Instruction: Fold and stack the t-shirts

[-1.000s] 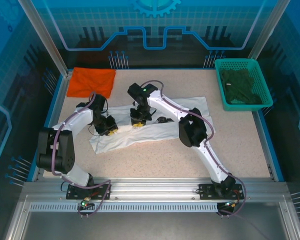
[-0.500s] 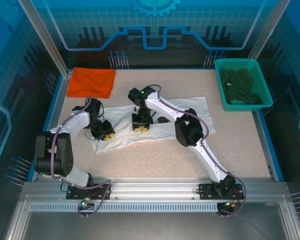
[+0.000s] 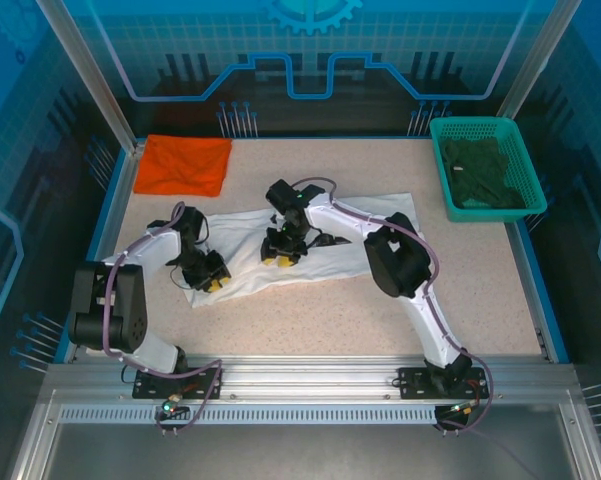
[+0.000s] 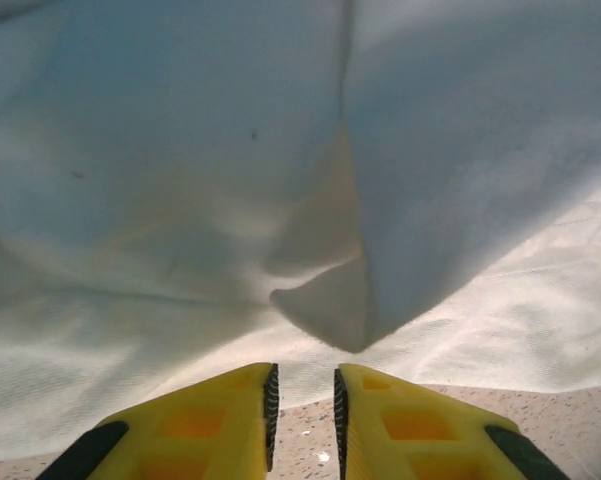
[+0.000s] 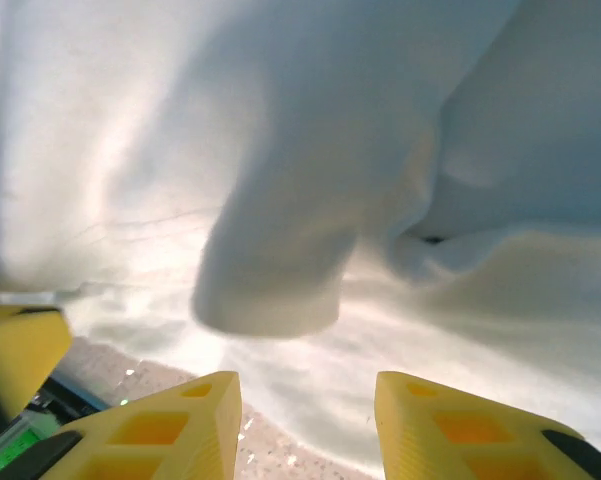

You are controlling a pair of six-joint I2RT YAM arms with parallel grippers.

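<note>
The white t-shirt [image 3: 242, 226] is spread, partly folded, across the middle of the table [image 3: 480, 290]; the orange t-shirt [image 3: 185, 165] is laid in the far left corner. At the white t-shirt's near edge, the left gripper [image 4: 302, 390] is parted narrowly and the right gripper [image 5: 305, 400] wider, with nothing held by either.

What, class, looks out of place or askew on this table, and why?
The white shirt lies rumpled and slanted mid-table, a fold bunched up at its near edge, while the orange shirt sits neatly folded in the far left corner. Nothing looks spilled or damaged.
</note>
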